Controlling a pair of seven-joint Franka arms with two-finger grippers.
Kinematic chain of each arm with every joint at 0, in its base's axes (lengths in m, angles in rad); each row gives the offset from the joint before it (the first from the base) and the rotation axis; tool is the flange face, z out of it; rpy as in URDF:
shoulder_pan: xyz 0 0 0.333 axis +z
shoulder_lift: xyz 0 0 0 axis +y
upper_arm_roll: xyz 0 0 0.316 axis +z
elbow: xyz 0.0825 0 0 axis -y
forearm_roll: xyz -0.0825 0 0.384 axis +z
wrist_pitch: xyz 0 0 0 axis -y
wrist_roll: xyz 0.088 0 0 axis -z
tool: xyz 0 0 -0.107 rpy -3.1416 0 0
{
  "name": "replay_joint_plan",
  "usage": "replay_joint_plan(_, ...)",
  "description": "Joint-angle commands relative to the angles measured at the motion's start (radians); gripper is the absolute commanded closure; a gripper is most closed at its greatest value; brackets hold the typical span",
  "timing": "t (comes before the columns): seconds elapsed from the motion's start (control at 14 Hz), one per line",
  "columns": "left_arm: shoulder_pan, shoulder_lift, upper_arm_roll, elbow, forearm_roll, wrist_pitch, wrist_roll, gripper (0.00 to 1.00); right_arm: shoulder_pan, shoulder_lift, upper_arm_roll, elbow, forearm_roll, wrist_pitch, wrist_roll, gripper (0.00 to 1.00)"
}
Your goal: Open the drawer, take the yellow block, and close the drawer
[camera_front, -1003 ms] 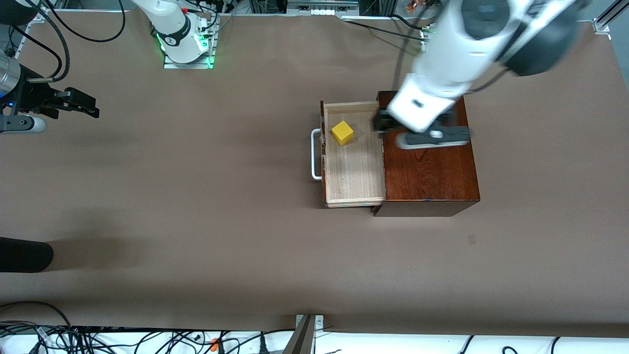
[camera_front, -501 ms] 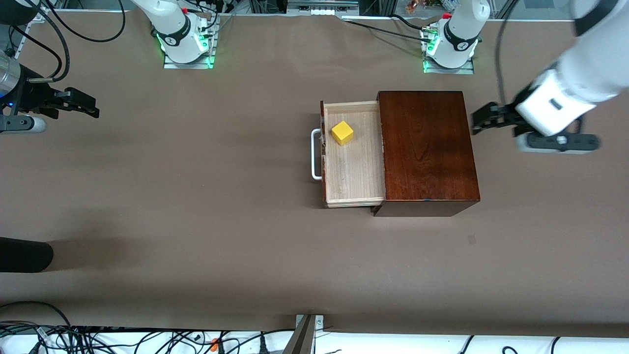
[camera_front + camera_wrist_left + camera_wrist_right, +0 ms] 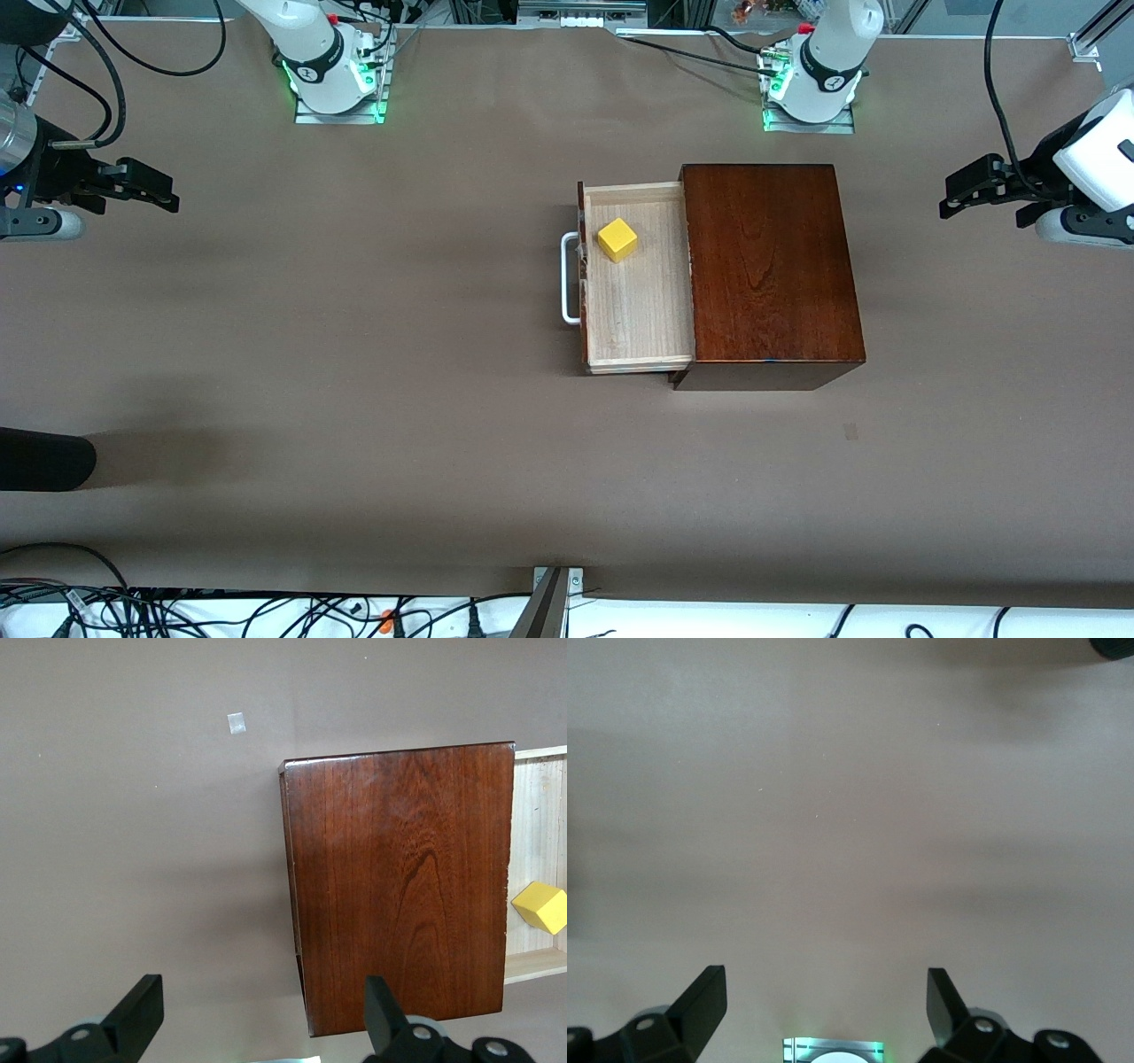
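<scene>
The drawer (image 3: 638,306) stands pulled out of the dark mahogany box (image 3: 766,266), its white handle (image 3: 569,278) pointing toward the right arm's end. The yellow block (image 3: 617,239) lies in the drawer, in the part farther from the front camera; it also shows in the left wrist view (image 3: 541,907) beside the box (image 3: 403,877). My left gripper (image 3: 952,190) is open and empty over bare table past the box, at the left arm's end. My right gripper (image 3: 164,197) is open and empty, waiting over the table at the right arm's end.
Both arm bases (image 3: 332,75) (image 3: 815,80) stand at the table's edge farthest from the front camera. A dark object (image 3: 44,459) juts in at the right arm's end, nearer the front camera. Cables lie along the near edge. Brown table (image 3: 399,354) surrounds the box.
My left gripper has swung away from above the box and drawer toward the left arm's end of the table. The drawer, block and right arm have not moved.
</scene>
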Motion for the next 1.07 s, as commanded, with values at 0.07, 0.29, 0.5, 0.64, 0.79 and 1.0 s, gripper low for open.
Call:
replay_joint_plan(0.07, -0.002, -0.011, -0.005, -0.021, -0.004, 0.017, 0.009, 0.0, -0.016, -0.001, 0.012, 0.016, 0.014, -0.02, -0.01, 0.0)
replay_joint_plan(0.29, 0.006, -0.008, -0.007, -0.01, 0.001, 0.031, 0.009, 0.0, -0.016, 0.004, 0.013, 0.018, 0.028, -0.018, 0.001, 0.0)
replay_joint_plan(0.5, 0.004, -0.008, -0.024, -0.01, 0.055, 0.033, 0.009, 0.0, 0.021, 0.039, 0.018, 0.016, 0.17, -0.066, 0.001, 0.0)
replay_joint_plan(0.64, 0.005, -0.008, -0.027, -0.01, 0.061, 0.034, 0.009, 0.0, 0.119, 0.086, 0.022, 0.018, 0.187, -0.058, 0.004, 0.0)
replay_joint_plan(0.79, 0.004, -0.008, -0.027, -0.01, 0.061, 0.034, 0.009, 0.0, 0.24, 0.131, 0.022, 0.029, 0.189, -0.015, 0.008, 0.0)
replay_joint_plan(1.0, 0.004, -0.008, -0.027, -0.01, 0.061, 0.033, 0.009, 0.0, 0.405, 0.232, 0.022, 0.131, 0.247, -0.006, 0.037, 0.0)
